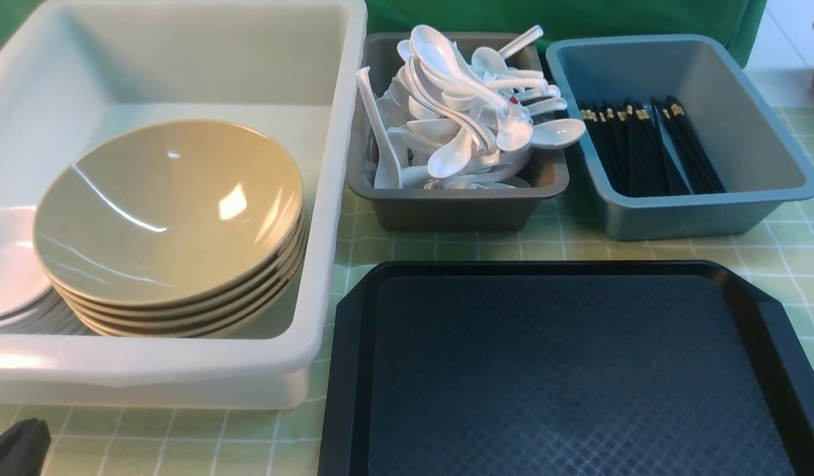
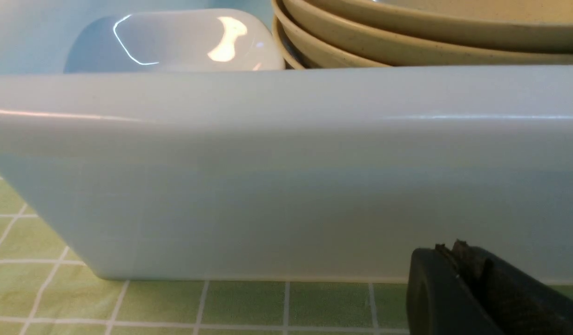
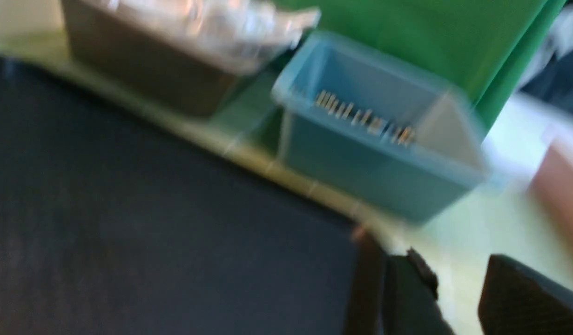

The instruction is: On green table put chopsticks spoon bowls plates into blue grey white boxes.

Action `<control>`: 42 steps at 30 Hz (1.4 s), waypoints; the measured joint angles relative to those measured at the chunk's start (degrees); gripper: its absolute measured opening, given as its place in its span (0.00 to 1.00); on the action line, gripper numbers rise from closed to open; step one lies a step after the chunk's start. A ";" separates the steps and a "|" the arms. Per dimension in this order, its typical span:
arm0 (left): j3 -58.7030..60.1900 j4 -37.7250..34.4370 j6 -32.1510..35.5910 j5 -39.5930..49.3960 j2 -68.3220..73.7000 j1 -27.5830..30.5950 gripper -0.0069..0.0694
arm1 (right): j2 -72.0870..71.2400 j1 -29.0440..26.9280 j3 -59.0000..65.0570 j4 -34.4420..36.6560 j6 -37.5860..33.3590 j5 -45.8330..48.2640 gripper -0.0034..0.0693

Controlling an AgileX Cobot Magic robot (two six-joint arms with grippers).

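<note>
Your right gripper (image 3: 458, 298), jaws parted and empty, hovers beside the black tray (image 3: 128, 209); swinging forward could clip the blue-grey box (image 3: 370, 177) ahead

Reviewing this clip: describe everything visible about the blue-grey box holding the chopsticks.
The blue-grey box is a rectangular, matte plastic-looking tub with a rolled rim and sloping walls. It stands upright on the green table, apart from the grey box beside it and beyond the black tray. Inside, black chopsticks with gold bands lie lengthwise in a bundle on its floor, leaving one side bare. Neither gripper touches it.
</note>
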 joint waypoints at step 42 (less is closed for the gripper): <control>0.00 0.00 0.00 0.06 -0.04 0.00 0.09 | 0.00 -0.10 0.91 -0.16 1.57 6.30 0.37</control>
